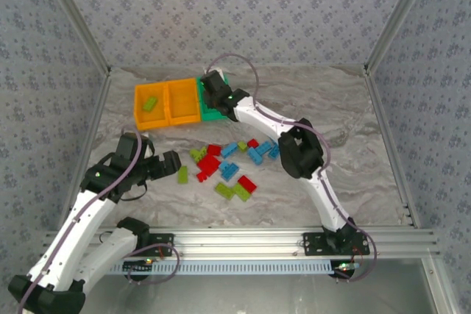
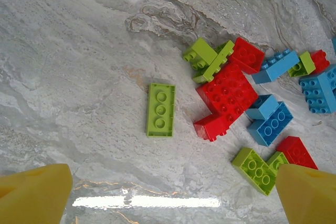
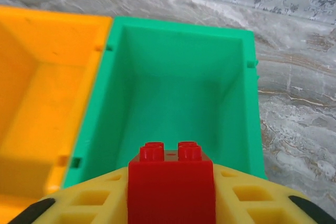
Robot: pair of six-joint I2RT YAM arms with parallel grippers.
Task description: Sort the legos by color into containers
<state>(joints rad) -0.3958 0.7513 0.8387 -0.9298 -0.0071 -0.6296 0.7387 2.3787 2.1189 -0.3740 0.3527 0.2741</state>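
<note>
My right gripper point(image 3: 171, 205) is shut on a red lego point(image 3: 171, 182), held over the near end of the green container point(image 3: 178, 40), which has nothing in it. From above, that gripper point(image 1: 214, 90) hangs over the green bin point(image 1: 213, 115) at the right end of the row. My left gripper point(image 2: 173, 198) is open above bare table, its yellow fingertips point(image 2: 37, 192) wide apart. A lime green lego point(image 2: 160, 109) lies flat just ahead of it. The other loose legos point(image 1: 232, 163), red, light blue and lime, lie scattered mid-table. One lime lego point(image 1: 150, 103) sits in the left orange container point(image 1: 140, 115).
The middle orange container point(image 1: 182, 101) stands between the other two. Patterned walls and metal posts close in the table at the back and sides. A metal rail point(image 1: 243, 240) runs along the near edge. The marbled tabletop point(image 1: 353, 137) spreads to the right.
</note>
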